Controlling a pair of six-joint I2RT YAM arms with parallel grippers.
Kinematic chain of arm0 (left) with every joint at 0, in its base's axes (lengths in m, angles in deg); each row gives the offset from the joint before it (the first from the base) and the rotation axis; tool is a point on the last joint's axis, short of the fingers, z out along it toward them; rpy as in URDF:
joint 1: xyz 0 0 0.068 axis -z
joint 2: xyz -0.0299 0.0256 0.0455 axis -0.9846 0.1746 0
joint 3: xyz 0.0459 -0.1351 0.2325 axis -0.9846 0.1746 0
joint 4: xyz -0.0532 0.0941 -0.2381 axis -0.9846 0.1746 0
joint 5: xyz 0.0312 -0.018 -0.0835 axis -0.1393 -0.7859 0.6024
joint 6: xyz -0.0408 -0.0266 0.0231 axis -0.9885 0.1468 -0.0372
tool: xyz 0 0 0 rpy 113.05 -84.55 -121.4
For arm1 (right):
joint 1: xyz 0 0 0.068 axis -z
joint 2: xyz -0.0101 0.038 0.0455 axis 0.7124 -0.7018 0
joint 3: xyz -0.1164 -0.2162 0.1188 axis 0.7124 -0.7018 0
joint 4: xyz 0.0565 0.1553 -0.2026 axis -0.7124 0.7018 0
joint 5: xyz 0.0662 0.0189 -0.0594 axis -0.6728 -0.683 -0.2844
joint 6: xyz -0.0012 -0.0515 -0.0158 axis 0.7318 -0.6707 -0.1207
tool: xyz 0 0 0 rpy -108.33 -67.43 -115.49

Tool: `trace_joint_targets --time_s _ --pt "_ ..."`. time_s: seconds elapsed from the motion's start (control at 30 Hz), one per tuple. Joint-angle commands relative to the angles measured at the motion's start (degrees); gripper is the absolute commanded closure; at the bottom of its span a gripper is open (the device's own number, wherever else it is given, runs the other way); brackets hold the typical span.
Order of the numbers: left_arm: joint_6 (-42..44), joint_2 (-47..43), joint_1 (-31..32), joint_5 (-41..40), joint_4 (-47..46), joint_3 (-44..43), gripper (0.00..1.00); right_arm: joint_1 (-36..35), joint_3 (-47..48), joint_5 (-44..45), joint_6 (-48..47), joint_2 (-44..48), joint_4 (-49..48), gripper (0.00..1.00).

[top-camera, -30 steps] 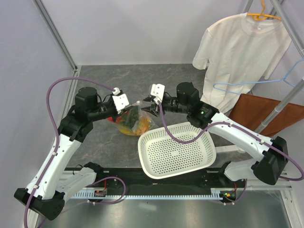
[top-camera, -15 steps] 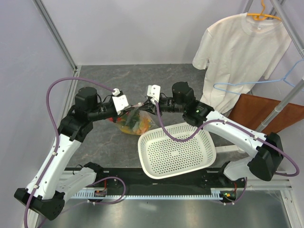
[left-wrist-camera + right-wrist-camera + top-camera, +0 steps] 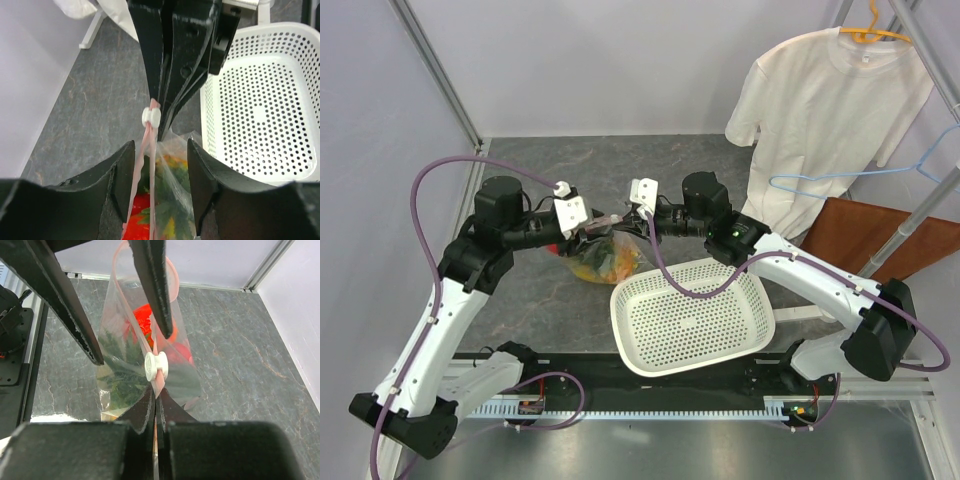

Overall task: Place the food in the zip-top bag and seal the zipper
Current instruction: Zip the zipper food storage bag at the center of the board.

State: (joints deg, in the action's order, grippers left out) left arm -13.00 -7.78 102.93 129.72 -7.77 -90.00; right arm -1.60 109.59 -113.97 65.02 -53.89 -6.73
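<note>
The right claw (image 3: 156, 399) is pinched shut on the zipper (image 3: 146, 150), and the white slider (image 3: 156, 366) sits just past its tips. Facing it tip to tip, the left claw (image 3: 160, 150) stands open, its fingers astride the same pink strip and, as far as its wrist view shows, not touching it. The strip's long axis runs straight from one claw to the other, so the slider lies dead ahead of the left claw, between its tips and the right's. I judge the left must close there and draw along that line. The bag (image 3: 602, 258) hangs below both claws with the food (image 3: 141, 215) inside, and its bottom seems to rest on the grey table (image 3: 540, 180). A basket (image 3: 690, 315) lies near, under the right arm.
</note>
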Motion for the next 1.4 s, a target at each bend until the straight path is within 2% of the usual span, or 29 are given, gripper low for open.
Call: trace_joint_targets --time_s 0.0,0.13,0.53,0.63,0.77,0.93,1.37 --pt "-1.34 2.56 0.31 4.8 -0.27 -3.92 0.48 0.0 2.31 -1.49 -1.26 1.19 -2.8 1.0" --pt "-1.52 4.67 0.48 4.89 -0.62 -5.24 0.5 0.0 2.22 -1.58 -1.52 1.54 -2.72 1.0" --pt "-0.55 6.6 1.63 5.51 -1.41 -6.39 0.49 -0.08 1.96 -2.11 -2.4 1.89 -2.19 1.0" --pt "-0.38 6.78 1.98 5.51 -1.32 -6.74 0.54 -0.08 1.96 -2.02 -2.49 1.8 -2.01 1.0" --pt "0.94 6.95 2.33 5.25 -0.62 -6.74 0.69 -0.17 1.78 -1.5 -2.4 2.24 -2.01 1.0" --pt "2.7 6.87 2.33 3.23 0.7 -6.65 0.82 -0.08 0.99 -1.32 -2.67 2.94 -2.1 1.0" --pt "8.94 5.64 1.54 -4.68 5.27 -6.48 0.88 -0.08 -0.77 0.17 -3.72 5.05 -2.28 1.0"
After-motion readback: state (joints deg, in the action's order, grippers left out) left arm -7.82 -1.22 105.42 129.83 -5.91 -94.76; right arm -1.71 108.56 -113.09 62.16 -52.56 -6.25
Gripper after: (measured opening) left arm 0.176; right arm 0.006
